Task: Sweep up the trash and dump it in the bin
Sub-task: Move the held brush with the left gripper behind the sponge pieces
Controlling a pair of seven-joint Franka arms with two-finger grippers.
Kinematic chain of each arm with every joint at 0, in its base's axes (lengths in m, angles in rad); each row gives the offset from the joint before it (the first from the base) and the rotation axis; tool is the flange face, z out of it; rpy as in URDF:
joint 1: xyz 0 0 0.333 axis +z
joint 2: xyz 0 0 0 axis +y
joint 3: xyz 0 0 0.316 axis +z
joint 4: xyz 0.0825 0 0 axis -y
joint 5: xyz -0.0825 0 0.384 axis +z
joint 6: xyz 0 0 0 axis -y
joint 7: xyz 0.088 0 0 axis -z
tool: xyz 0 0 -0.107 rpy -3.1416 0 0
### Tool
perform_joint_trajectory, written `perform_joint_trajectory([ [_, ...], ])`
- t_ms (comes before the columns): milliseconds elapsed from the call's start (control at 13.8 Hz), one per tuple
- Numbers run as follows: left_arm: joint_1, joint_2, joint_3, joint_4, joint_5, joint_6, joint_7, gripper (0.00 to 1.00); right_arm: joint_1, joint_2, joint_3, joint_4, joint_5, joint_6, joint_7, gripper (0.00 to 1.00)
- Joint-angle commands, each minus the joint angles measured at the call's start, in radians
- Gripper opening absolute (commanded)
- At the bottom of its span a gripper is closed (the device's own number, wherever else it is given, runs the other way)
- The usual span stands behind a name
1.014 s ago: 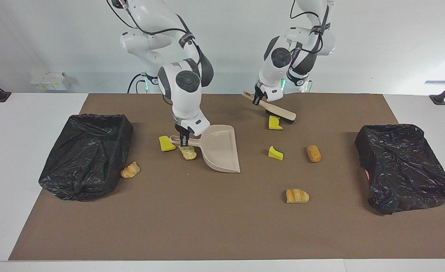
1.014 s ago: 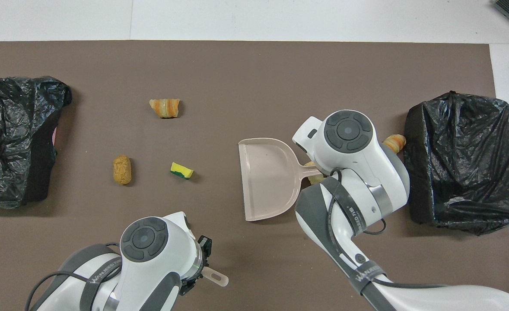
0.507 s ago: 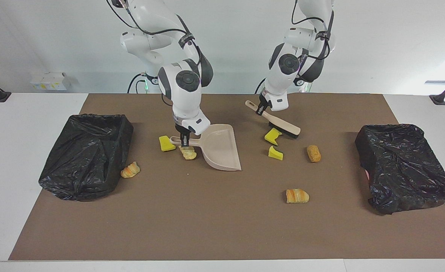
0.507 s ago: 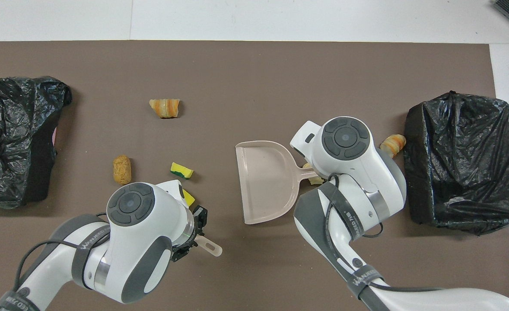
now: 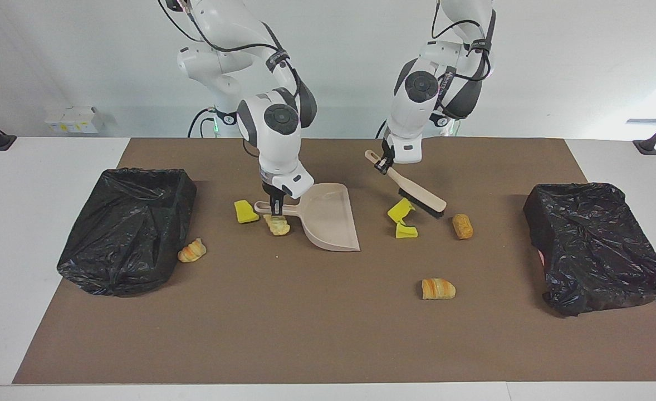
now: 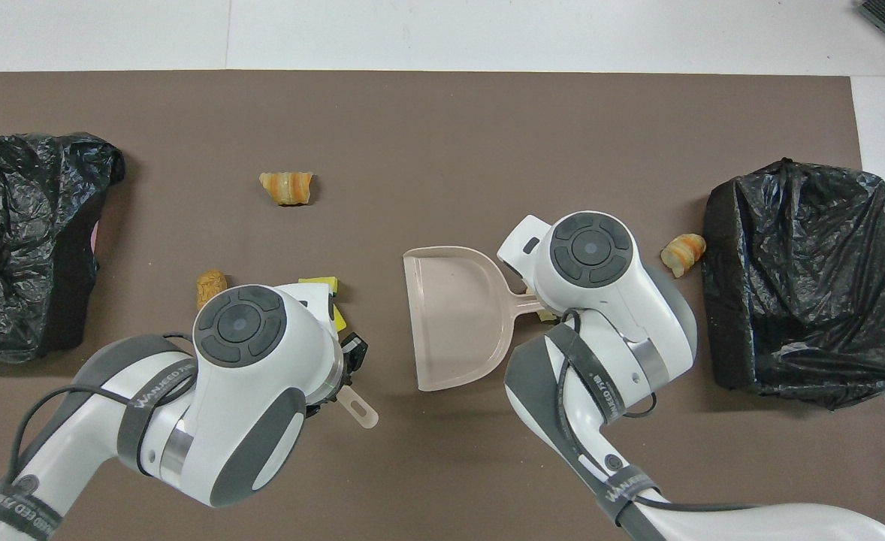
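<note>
A: Facing view, starting nearest the robots: the left gripper is clamped on the handle of the brush. The brush slants down from the gripper, its long axis running away from the robots and toward the left arm's end, bristle head low over the mat.

B: And the trash by it?

A: 2 yellow sponge chunks lie together, touching, just beside the bristle head on the side toward the right arm's end. A brown bread piece lies just beside the head on the side toward the left arm's end.

B: The right gripper?

A: The right gripper is shut on the handle of the dustpan. The pan's open mouth points toward the left arm's end. A pastry piece lies under the handle, right below the gripper; a 3rd sponge chunk lies beside it toward the right arm's end.

B: Farther out?

A: A croissant lies against the bin at the right arm's end. Another croissant lies farthest out, long axis across the table. The second bin sits at the left arm's end.
</note>
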Motion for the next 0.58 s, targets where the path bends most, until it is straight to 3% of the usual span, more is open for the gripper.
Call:
perform_joint_trajectory([
  [0,0.077,0.003,0.0,0.038,0.045,-0.067,0.195,0.0,0.001,-0.014,0.005,-0.027,-0.02,0.026,0.039,0.0],
  [290,0.19,-0.002,0.0,0.1,0.118,-0.162,0.398,0.0,0.001,-0.014,0.005,-0.027,-0.02,0.024,0.048,0.0],
  [507,0.269,0.003,0.0,0.1,0.132,-0.158,0.562,0.0,0.002,-0.014,0.005,-0.027,-0.02,0.023,0.048,0.0],
])
